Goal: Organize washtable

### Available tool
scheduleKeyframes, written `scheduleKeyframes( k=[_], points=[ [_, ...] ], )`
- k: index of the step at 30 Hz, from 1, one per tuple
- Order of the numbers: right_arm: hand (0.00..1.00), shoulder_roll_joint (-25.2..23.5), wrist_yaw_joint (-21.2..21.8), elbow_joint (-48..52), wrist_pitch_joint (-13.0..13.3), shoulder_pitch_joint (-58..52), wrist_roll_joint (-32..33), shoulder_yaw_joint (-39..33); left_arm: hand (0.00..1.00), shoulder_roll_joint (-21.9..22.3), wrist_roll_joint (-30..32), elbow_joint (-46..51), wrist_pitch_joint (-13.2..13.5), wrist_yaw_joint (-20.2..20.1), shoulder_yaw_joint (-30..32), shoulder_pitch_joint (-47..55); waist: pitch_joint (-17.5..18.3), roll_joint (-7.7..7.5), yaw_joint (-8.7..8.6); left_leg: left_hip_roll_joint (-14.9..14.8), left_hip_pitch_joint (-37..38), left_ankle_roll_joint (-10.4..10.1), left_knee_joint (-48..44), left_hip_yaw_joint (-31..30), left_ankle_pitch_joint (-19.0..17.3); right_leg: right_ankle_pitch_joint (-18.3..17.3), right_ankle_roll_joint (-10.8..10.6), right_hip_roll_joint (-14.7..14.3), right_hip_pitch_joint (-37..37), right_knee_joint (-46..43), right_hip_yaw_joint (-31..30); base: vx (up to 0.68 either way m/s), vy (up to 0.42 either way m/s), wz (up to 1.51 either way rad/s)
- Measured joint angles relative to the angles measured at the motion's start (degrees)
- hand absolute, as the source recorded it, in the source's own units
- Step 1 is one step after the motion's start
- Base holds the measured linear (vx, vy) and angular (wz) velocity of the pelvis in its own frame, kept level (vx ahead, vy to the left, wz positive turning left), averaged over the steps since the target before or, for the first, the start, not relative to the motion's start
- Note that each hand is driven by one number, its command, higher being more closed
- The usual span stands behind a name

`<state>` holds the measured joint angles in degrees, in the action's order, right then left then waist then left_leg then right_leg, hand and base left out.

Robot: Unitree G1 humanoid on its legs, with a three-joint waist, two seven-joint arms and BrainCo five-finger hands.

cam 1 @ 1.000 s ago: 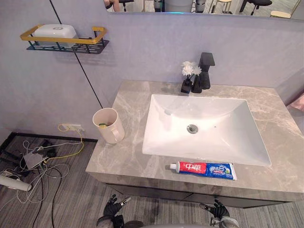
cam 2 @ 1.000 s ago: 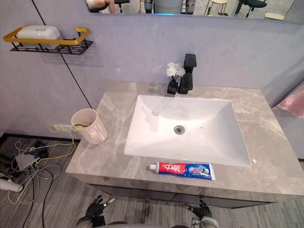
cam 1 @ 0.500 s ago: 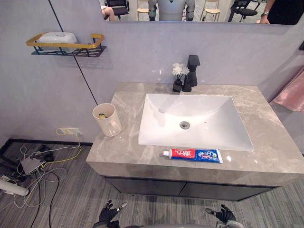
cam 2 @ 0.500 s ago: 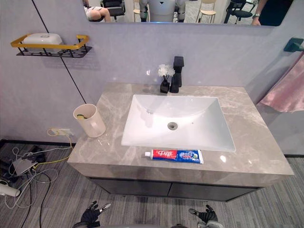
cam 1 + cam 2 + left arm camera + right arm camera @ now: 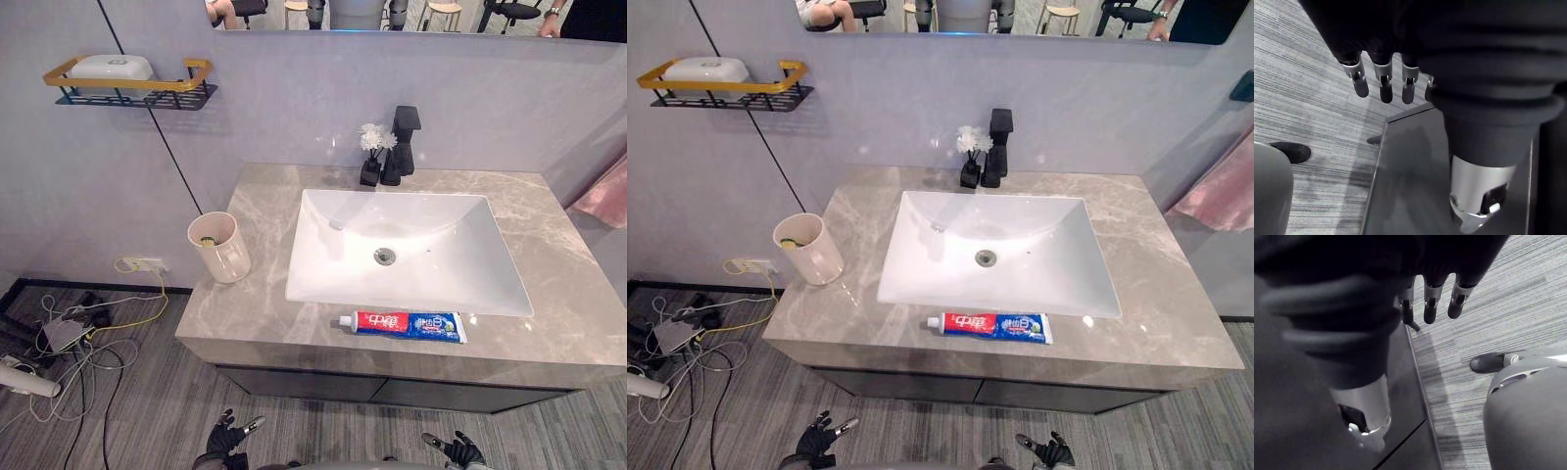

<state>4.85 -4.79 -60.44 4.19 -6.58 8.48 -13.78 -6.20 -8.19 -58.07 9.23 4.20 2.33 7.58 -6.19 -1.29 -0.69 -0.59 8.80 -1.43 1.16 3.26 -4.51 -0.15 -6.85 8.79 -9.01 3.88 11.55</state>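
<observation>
A red, white and blue toothpaste tube (image 5: 403, 324) lies flat on the marble countertop (image 5: 255, 284) in front of the white basin (image 5: 402, 250). A cream cup (image 5: 219, 247) with a yellowish item inside stands at the counter's left edge. Both hands hang low below the counter front: my left hand (image 5: 227, 437) and my right hand (image 5: 458, 451), each open and empty. Straight fingers of the left hand (image 5: 1382, 78) and of the right hand (image 5: 1434, 298) point at the floor.
A black faucet (image 5: 402, 141) and a small black vase of white flowers (image 5: 371, 155) stand behind the basin. A black and gold wall shelf (image 5: 132, 83) holds a white soap box (image 5: 110, 67). A dark cabinet front (image 5: 392, 392) sits under the counter. Loose cables (image 5: 78, 338) lie on the floor at left.
The camera has shifted, so the whole washtable sits a little differently in view. Both hands stay low below the counter, open.
</observation>
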Motion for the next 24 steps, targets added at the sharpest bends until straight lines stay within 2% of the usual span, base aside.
scheduleKeyframes(
  k=[5,8,16,20,22,24],
  points=[
    [0.0,0.0,0.0,0.0,0.2,-0.1,0.0,-2.1,0.0,-0.6,0.0,-0.1,0.0,0.5,0.8,0.3,0.1,-0.14,0.04,-0.1,0.0,0.0,-0.1,-0.1,0.0,0.0,0.0,0.0,0.2,-0.6,0.3,-0.03,-0.013,0.01],
    [0.0,0.2,0.0,0.0,0.4,-0.1,0.0,-2.8,0.0,-1.8,-0.1,-0.1,-0.1,1.1,5.6,0.4,0.2,-0.26,0.01,-0.1,-0.1,-0.2,-0.1,-0.4,0.3,-0.1,0.0,0.0,0.2,-0.7,0.8,-0.08,-0.031,0.05],
    [0.0,3.1,0.1,0.0,0.6,0.1,0.0,-4.4,0.0,-8.8,-0.2,1.4,-0.1,2.4,17.6,0.2,0.3,-0.27,0.04,0.0,-0.1,-0.4,2.1,-2.3,2.1,-0.2,0.1,0.0,0.3,-0.7,3.1,-0.06,-0.025,0.15],
    [0.0,4.1,0.1,0.1,1.3,0.2,-0.1,-4.4,0.0,-12.2,-0.3,9.7,0.0,3.8,21.7,0.2,0.4,-0.27,0.37,0.2,-0.9,-0.4,2.0,-3.5,2.3,-0.2,0.1,0.1,0.3,-0.5,4.4,-0.01,-0.01,0.16],
    [0.0,4.3,0.1,0.4,1.8,-0.3,-0.1,-4.4,0.0,-13.4,-0.2,20.4,0.2,5.8,23.5,0.2,0.5,-0.15,1.57,0.7,-1.1,-0.1,2.0,-4.7,2.6,-0.2,0.1,0.3,0.2,-0.3,5.0,0.02,0.002,0.11],
    [0.0,4.3,0.1,0.7,1.9,-0.6,-0.1,-4.4,0.0,-13.7,-0.2,29.5,0.3,6.8,24.9,0.2,0.6,-0.01,1.79,0.8,-1.3,-0.1,2.0,-5.1,2.7,-0.2,0.1,0.4,-0.6,-0.1,5.8,0.04,-0.003,0.2]
  ],
)
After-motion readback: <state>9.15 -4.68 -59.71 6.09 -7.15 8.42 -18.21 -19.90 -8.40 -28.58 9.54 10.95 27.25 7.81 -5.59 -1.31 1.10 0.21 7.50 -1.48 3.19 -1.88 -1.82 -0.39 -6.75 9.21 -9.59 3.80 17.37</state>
